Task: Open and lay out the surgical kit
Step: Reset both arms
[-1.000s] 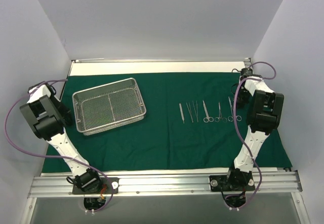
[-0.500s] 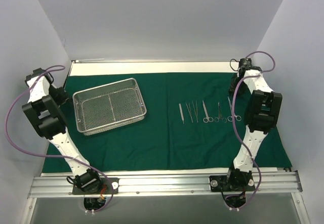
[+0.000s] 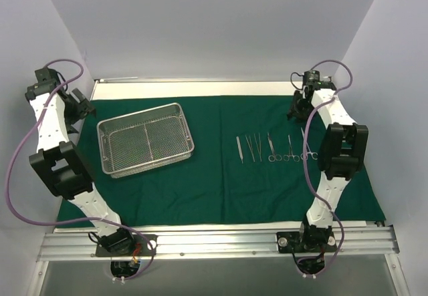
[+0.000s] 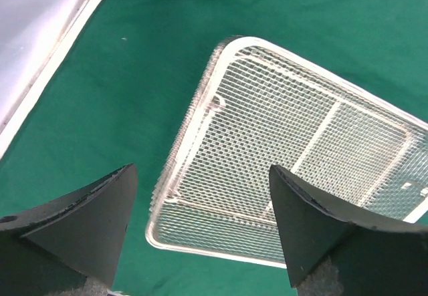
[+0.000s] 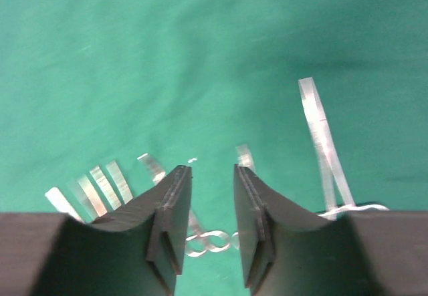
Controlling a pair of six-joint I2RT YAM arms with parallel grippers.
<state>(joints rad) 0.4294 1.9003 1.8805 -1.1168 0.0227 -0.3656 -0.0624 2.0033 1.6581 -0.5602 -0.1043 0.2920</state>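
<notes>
Judging step, top view: layout looks finished; arms need only pull clear next.
Top view, things: dark green cloth (image 3: 221,189) spread flat; wire-mesh tray (image 3: 127,146) left of centre, empty; instruments (image 3: 273,148) rowed right of centre.
Left wrist: left gripper (image 4: 202,172) spread wide, empty, above tray.
Right wrist: right gripper (image 5: 210,170) narrowly parted, empty, above instruments.

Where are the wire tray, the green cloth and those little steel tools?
wire tray (image 3: 127,148), top view, left half of its mesh floor.
green cloth (image 3: 214,182), top view, bare middle patch.
steel tools (image 3: 274,157), top view, one clamp's ring handles.
</notes>
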